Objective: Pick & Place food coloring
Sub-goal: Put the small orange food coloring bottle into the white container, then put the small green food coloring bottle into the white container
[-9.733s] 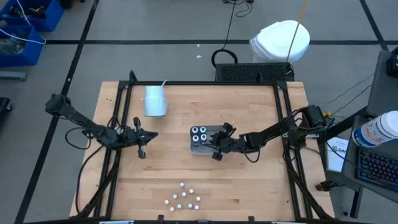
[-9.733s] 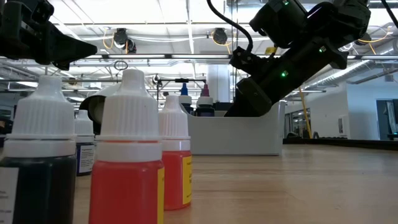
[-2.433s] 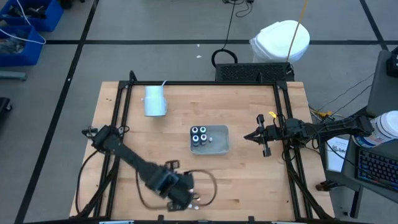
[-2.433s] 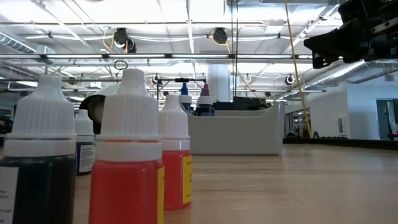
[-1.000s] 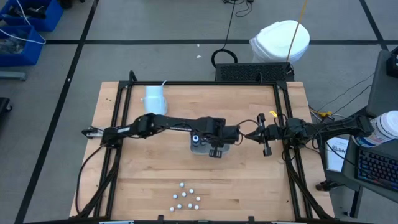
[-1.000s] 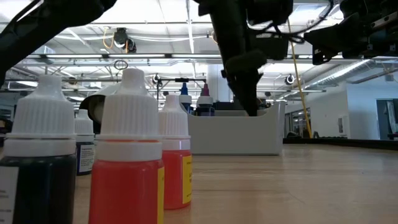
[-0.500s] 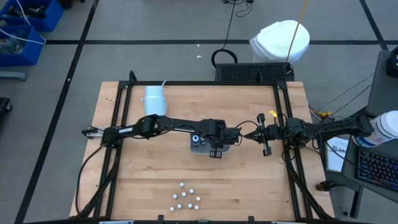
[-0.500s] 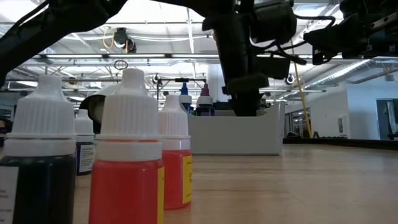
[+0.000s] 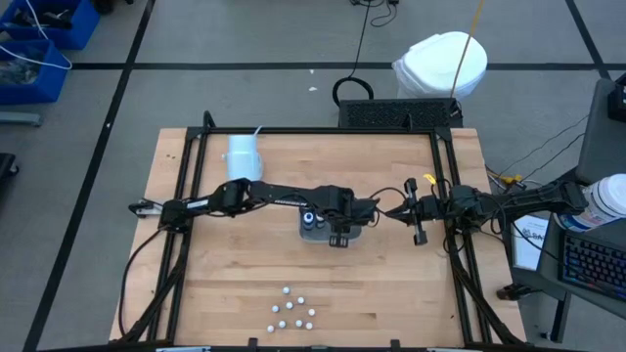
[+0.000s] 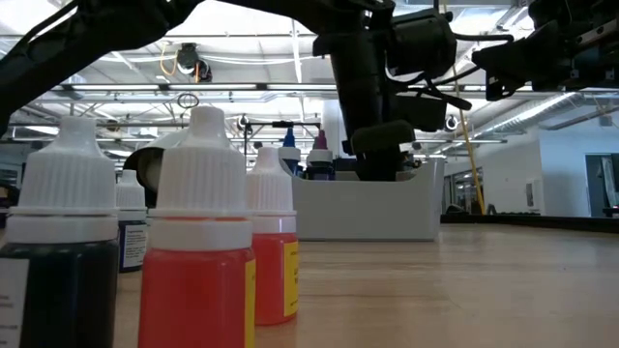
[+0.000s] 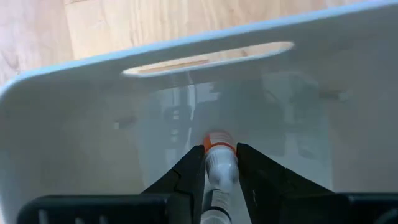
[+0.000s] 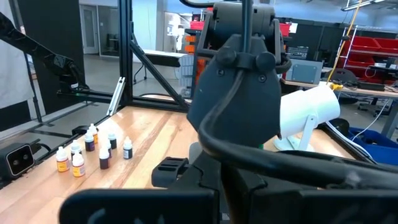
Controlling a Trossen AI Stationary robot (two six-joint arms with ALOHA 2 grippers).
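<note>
The left claw [image 11: 214, 174] hangs inside the grey tray [image 9: 350, 226], its 2 fingers clamped on 1 food coloring bottle [image 11: 216, 163], bottom down, probably to stand it there. The right claw [image 9: 391, 214] waits just beside the tray, fingers together.

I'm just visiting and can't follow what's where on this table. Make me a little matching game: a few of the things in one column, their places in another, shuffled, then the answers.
Things
1. left gripper
2. right gripper
3. white cup
4. loose small bottles

Places
A. lying near the table's far left corner
B. grouped by the table's near edge
C. over the grey tray, a small orange bottle between its fingers
D. waiting right of the tray, by the table's right side

Pairs: 1-C, 2-D, 3-A, 4-B
</note>
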